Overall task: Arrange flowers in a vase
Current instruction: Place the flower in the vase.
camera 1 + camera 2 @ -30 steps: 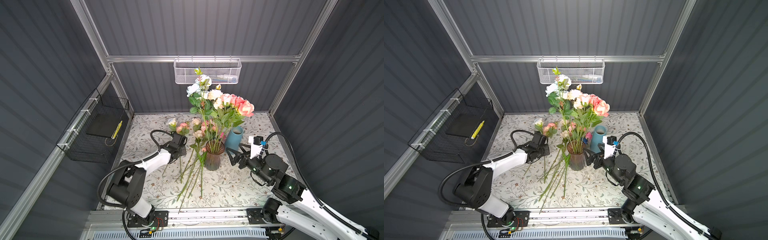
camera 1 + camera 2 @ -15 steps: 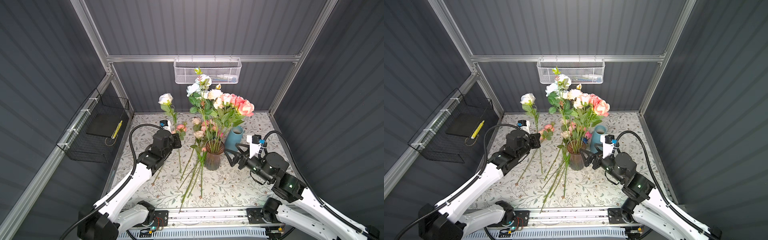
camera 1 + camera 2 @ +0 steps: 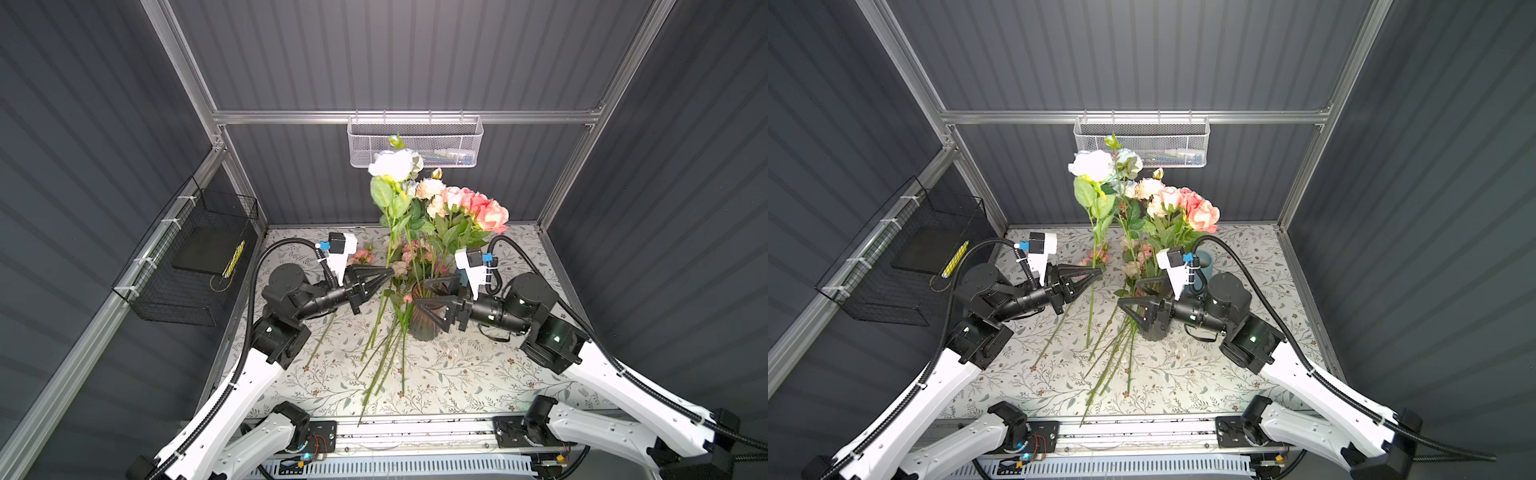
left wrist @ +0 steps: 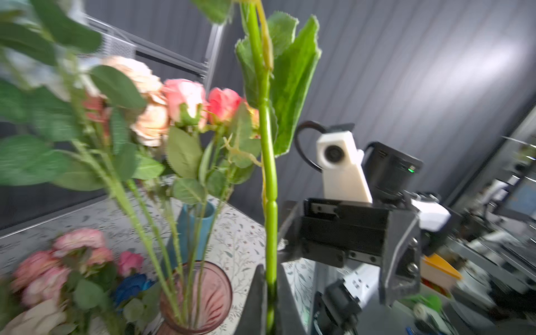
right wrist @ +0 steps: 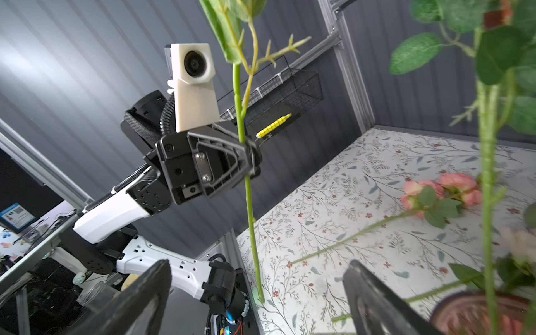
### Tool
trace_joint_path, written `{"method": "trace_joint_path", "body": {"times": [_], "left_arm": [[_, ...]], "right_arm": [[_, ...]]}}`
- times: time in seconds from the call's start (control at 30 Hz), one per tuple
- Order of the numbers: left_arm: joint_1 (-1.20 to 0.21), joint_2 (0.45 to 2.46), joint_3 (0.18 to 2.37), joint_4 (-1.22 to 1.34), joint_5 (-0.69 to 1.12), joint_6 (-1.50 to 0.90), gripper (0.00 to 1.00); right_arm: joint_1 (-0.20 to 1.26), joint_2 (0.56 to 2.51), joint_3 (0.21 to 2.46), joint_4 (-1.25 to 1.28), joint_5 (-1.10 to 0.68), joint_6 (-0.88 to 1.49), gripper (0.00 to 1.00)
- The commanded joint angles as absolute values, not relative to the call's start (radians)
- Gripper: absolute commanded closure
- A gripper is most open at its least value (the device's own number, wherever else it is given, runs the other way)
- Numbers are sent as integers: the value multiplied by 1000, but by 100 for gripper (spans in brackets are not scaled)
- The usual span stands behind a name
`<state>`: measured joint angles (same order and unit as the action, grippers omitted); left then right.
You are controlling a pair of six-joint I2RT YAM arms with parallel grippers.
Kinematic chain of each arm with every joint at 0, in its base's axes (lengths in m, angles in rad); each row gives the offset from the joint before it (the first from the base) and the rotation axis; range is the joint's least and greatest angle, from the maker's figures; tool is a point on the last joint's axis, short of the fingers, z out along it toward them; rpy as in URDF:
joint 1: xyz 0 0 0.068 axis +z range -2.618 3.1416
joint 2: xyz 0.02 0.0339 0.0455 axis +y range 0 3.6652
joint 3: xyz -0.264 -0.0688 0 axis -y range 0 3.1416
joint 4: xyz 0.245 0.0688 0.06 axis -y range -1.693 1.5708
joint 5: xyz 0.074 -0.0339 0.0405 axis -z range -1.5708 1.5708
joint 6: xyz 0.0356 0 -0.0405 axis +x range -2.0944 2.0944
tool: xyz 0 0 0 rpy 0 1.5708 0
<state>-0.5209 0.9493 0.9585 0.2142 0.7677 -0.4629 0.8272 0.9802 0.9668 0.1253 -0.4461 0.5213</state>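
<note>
My left gripper (image 3: 390, 271) (image 3: 1099, 272) is shut on the green stem (image 4: 268, 174) of a white rose (image 3: 392, 165) (image 3: 1090, 165) and holds it upright, just left of the vase. The ribbed pink glass vase (image 3: 422, 328) (image 4: 197, 293) holds several flowers, among them pink and peach roses (image 3: 490, 214). More flowers lie on the cloth left of the vase, stems (image 3: 382, 353) towards the front. My right gripper (image 3: 419, 293) (image 3: 1127, 292) is open and empty in front of the vase, pointing at the held stem (image 5: 249, 208). In the right wrist view the left gripper (image 5: 252, 162) clamps that stem.
A blue cup (image 3: 1204, 262) (image 4: 191, 229) stands behind the vase. A white mesh basket (image 3: 415, 141) hangs on the back wall. A black wire basket (image 3: 191, 257) with a yellow item hangs on the left wall. Grey walls enclose the floral tablecloth (image 3: 478, 374).
The left arm has lifted the white rose off the table and carried it right, up beside the vase. The right gripper has edged left in front of the vase, still open.
</note>
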Motion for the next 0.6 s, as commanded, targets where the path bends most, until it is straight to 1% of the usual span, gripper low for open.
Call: {"method": "trace_joint_path", "body": {"times": [0.0,0.17,0.37,0.43,0.57], "left_arm": [[-519,972,959,341,1013,-532,100],[-545,979,956,343,1088,-511,100],[-609,1015,1005,184,1086,-386,100],[-627,1033,1012,173,1077,-382,100],[-634,1048,1019,140,1020,-374,100]], "right_arm": [[837,986,1017,219,-503,541,6],[838,1018,1063,247,-474,540,11],[840,1066,1100,303,-497,562,21],[840,1073,1110,307,-500,562,30],[839,1070,1107,303,-486,558,61]]}}
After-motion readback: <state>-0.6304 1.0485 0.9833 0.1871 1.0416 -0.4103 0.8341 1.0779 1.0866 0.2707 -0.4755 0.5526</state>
